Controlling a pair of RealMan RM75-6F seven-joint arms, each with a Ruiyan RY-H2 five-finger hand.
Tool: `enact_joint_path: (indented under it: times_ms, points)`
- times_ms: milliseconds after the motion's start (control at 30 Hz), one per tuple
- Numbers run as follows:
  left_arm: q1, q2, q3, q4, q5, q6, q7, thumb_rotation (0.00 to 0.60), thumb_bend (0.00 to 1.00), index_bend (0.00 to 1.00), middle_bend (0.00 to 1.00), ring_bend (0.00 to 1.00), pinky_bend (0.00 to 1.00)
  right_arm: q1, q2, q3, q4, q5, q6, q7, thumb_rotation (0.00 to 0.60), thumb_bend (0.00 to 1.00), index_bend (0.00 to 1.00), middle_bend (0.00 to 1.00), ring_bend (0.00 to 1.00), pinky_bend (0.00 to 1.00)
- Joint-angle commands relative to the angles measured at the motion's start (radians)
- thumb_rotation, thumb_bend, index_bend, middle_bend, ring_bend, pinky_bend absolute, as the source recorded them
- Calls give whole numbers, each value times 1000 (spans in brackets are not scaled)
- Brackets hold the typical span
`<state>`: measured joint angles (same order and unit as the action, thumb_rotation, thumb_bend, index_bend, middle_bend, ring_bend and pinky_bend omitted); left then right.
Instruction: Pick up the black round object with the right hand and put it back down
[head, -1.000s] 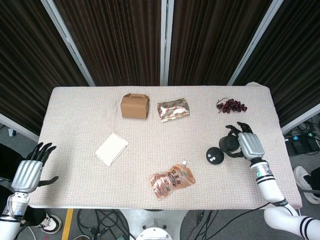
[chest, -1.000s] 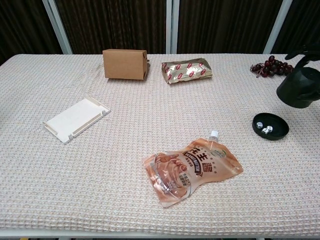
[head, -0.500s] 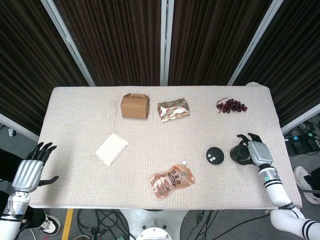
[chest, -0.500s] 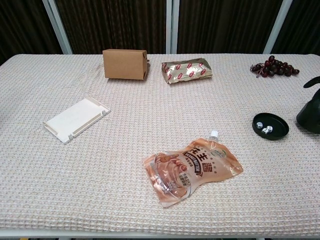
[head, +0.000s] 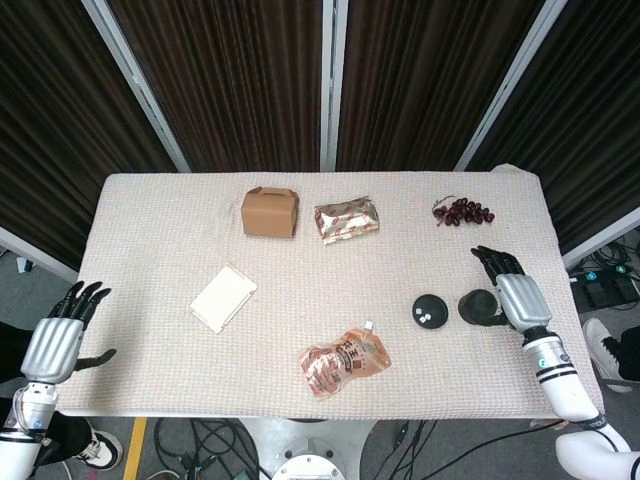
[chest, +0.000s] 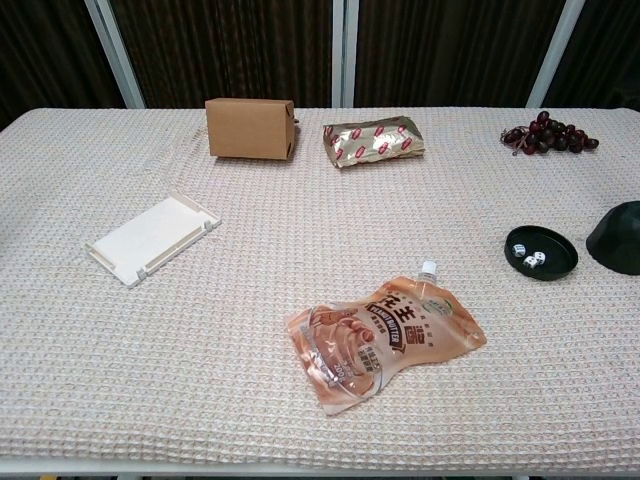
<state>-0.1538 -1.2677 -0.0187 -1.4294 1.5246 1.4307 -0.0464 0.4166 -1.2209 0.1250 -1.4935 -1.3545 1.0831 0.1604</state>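
The black round object (head: 477, 306), a dome-shaped cup, sits on the table just right of a shallow black dish (head: 428, 309) that holds small white dice. The chest view shows the black round object (chest: 617, 238) at the right edge, resting on the cloth beside the dish (chest: 541, 252), with no fingers on it. My right hand (head: 512, 294) lies close against its right side, fingers stretched out and apart, holding nothing. My left hand (head: 56, 341) hangs off the table's front left corner, fingers spread and empty.
An orange spouted pouch (head: 343, 363) lies at the front centre and a white tray (head: 223, 297) left of middle. A brown carton (head: 269, 212), a foil snack pack (head: 346, 218) and dark grapes (head: 462, 211) line the far side. The table's right edge (head: 572, 330) is near my right hand.
My right hand brought the black round object down to the table, right of the dish, and spread its fingers off it. The left hand has not moved.
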Motion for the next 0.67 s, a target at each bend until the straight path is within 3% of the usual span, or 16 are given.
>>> enact_joint_path:
  times_ms: [33, 167, 333, 667]
  points:
    - [1, 6, -2, -8, -1, 2, 8, 600, 24, 133, 67, 0, 221, -49, 44, -44, -52, -143, 132, -61, 600, 0, 0, 27, 0, 0]
    - [3, 11, -2, -13, -7, 1, 15, 600, 23, 133, 67, 0, 220, -118, 24, -101, -41, -221, 247, -204, 600, 0, 0, 20, 0, 0]
    - [0, 9, -7, -12, -6, 4, 14, 600, 24, 133, 67, 0, 220, -184, -32, -126, -9, -231, 327, -354, 600, 0, 0, 16, 0, 0]
    - [3, 0, -6, -3, 0, 13, 9, 600, 23, 133, 67, 0, 219, -224, -48, -130, 9, -219, 357, -317, 600, 0, 0, 16, 0, 0]
